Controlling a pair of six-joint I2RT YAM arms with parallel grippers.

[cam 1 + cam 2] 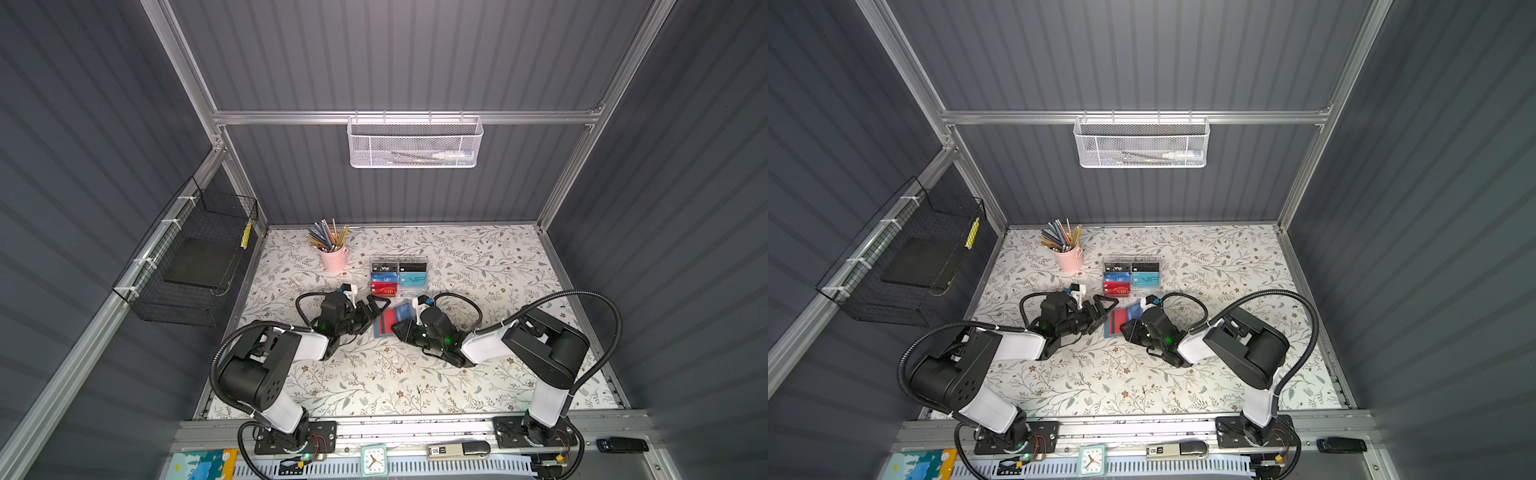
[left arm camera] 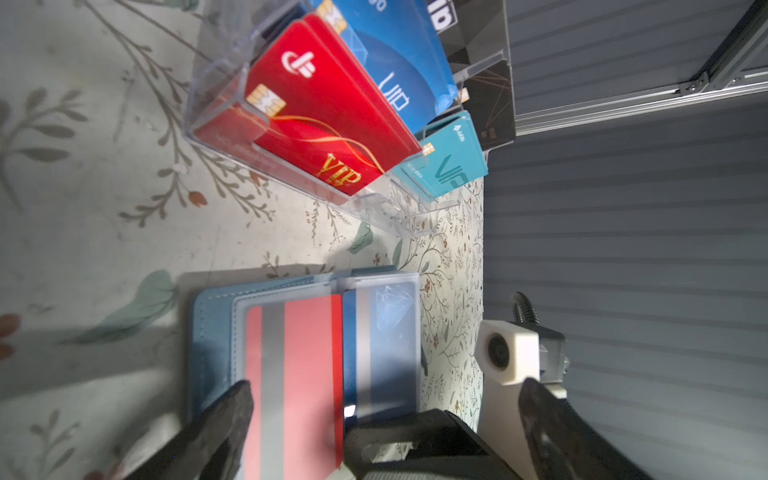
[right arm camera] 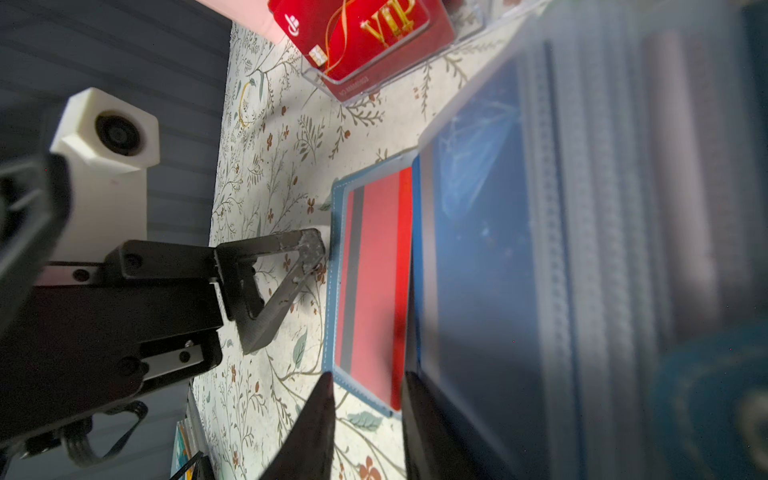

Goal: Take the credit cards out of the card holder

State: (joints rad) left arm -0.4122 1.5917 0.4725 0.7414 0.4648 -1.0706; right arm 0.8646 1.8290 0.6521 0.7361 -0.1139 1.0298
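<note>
The blue-grey card holder [image 1: 379, 328] [image 1: 1109, 328] lies open on the floral table between my two grippers. Two credit cards sit in its clear sleeves: a red one with a grey stripe [image 2: 299, 374] [image 3: 374, 270] lying flat, and a blue one [image 2: 386, 332] [image 3: 478, 249] in a sleeve leaf that stands tilted up. My left gripper [image 1: 372, 313] [image 2: 384, 384] is wide open just left of the holder, with nothing between its fingers. My right gripper [image 1: 397, 328] [image 3: 369, 374] is at the holder's near right edge, jaws a little apart over its corner. One of its fingers rests against the raised leaf.
A clear acrylic rack [image 1: 399, 276] of VIP cards stands just behind the holder. A pink cup of pencils [image 1: 333, 257] is at the back left. A black wire basket [image 1: 195, 266] hangs on the left wall and a white mesh basket [image 1: 413, 143] on the back rail.
</note>
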